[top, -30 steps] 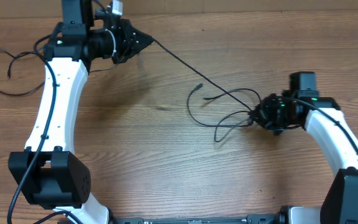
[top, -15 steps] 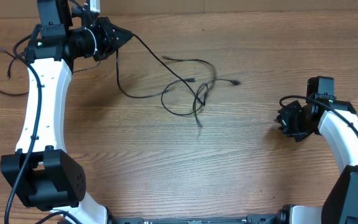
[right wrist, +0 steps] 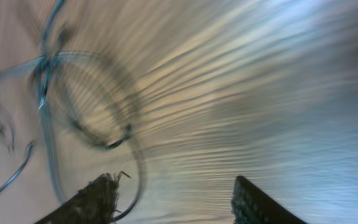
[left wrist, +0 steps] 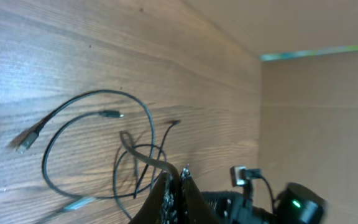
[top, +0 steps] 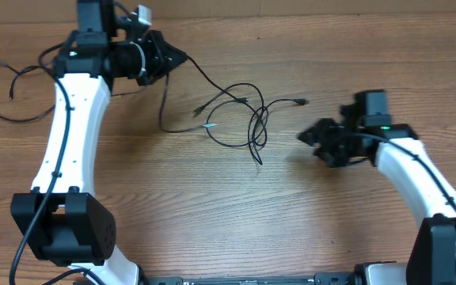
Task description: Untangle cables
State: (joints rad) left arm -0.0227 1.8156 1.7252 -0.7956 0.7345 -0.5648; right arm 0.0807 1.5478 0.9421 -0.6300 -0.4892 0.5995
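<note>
While the left gripper [top: 182, 57] is pinched tight on one strand of the cables [top: 257, 125], the rest of the tangle lies in loose loops on the table [top: 212, 206] between the two arms. The right gripper [top: 305, 136] hovers near those loops, jaws parted wide and empty.

The overhead camera looks down at a slant from high above the worktop [top: 228, 229], with the cables [top: 244, 119] near mid-frame and both arms in view. The left wrist camera looks past the left tool [left wrist: 174, 177], low and slanted over the cables, to the right arm [left wrist: 291, 202] beyond them. The right wrist camera, close to the wood and blurred, faces past the right tool [right wrist: 176, 199] toward the cables. All three views share the cables.
</note>
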